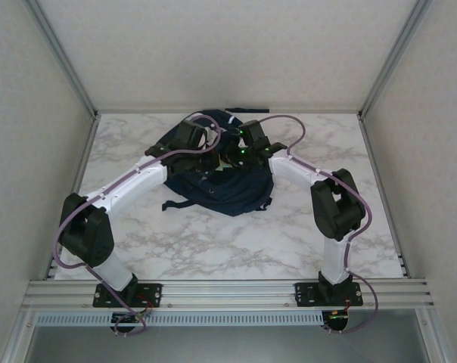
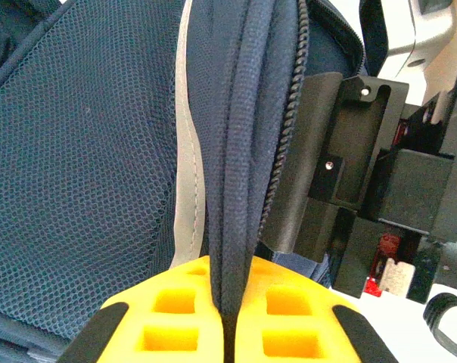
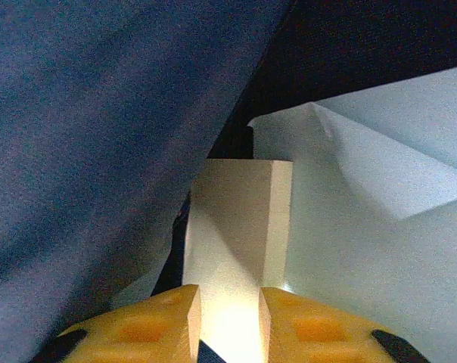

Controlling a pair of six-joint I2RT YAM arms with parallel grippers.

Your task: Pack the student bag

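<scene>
Worktop [image 1: 213, 249] of pale marble, with two robot arms reaching from its near edge to a navy backpack [image 1: 232, 198] that lies in the middle, toward the far side. The left arm [image 1: 130, 185] has its jaws clenched on the backpack's zip edge [image 2: 244, 113], holding the mouth up. The right arm [image 1: 304, 175] is inside that mouth, jaws opening in front of a pale block [image 3: 236, 219] whose long axis points straight ahead, deeper into the backpack.

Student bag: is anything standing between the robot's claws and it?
Nothing visible does. The left claw pinches the student bag by its zipper seam. The right claw is under the bag's navy fabric, opening in front of a cream box.
</scene>
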